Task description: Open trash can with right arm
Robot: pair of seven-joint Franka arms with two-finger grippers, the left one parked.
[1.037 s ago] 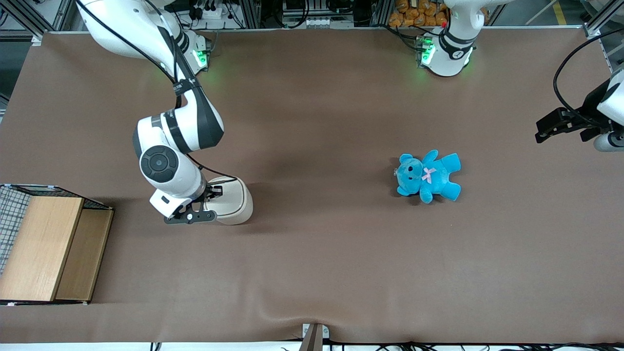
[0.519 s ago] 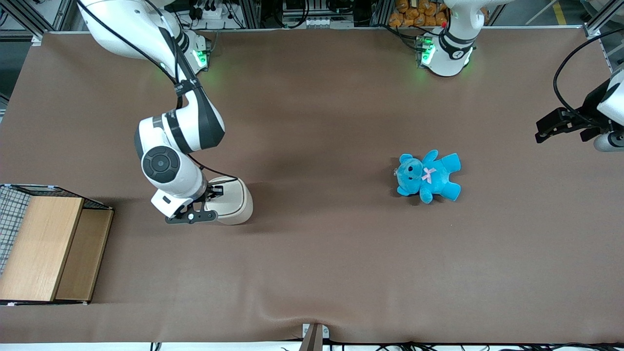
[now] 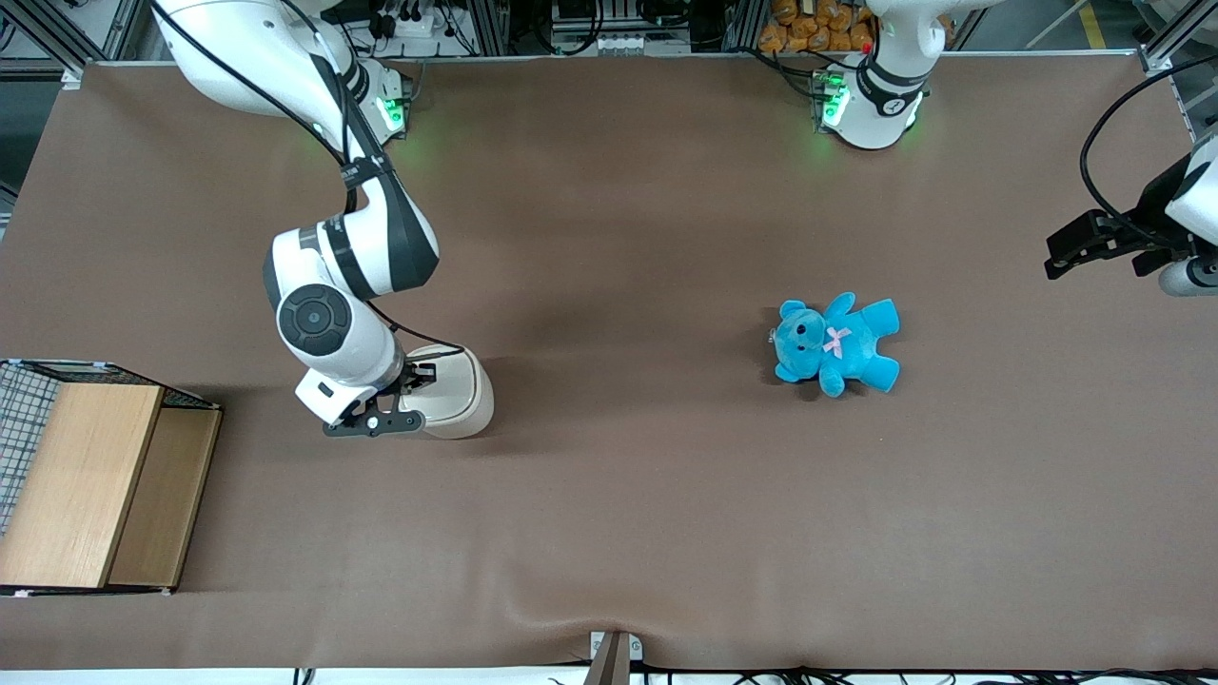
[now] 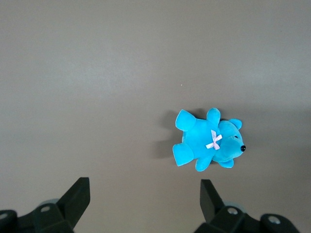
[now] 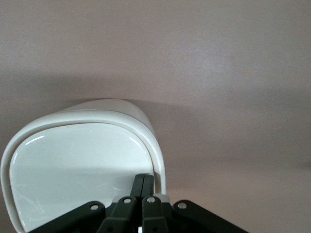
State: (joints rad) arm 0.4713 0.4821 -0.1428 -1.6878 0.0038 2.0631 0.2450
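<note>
Trash can point(image 3: 455, 392) lid down, right arm's gripper point(image 5: 144, 188) on it, fingers point(image 5: 138, 186) pressed together.

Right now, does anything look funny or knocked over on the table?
Nothing stands out. The bin stands upright, lid down, with the end effector shut, fingers together at the lid's edge. The teddy lies flat, toward the parked arm's end. No spills or damage show.
</note>
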